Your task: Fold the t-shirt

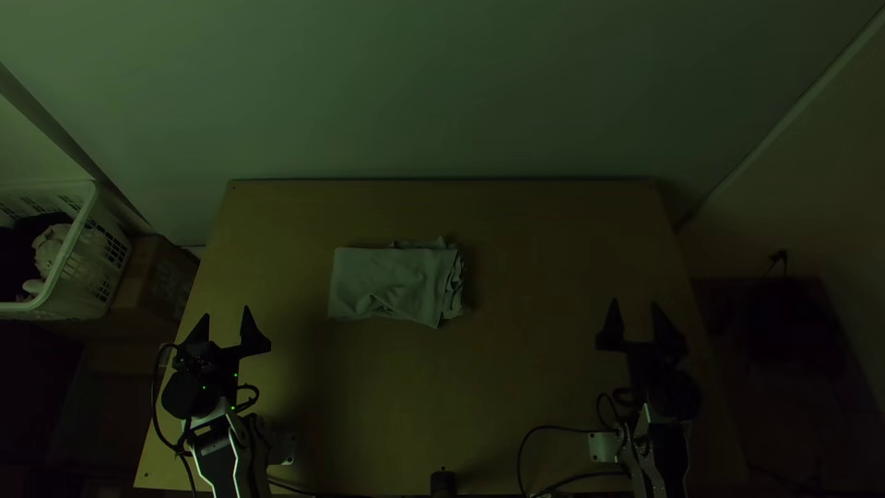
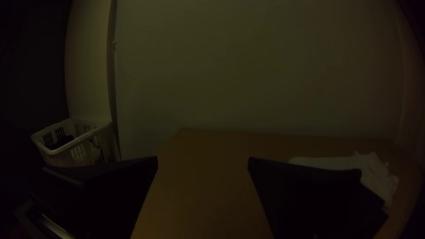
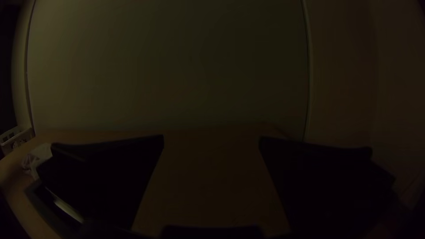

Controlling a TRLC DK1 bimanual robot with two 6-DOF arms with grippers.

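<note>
One t-shirt (image 1: 387, 278) lies rectangular, wrinkled.

From high over its near edge, the desk (image 1: 553, 387) is viewed steeply downward; from both wrists, lower, the wall (image 2: 256, 66) is faced, the basket (image 2: 104, 140) shared.

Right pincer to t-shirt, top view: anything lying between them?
Just bare tabletop; the top view shows that stretch running from the right pincer to the t-shirt.
</note>
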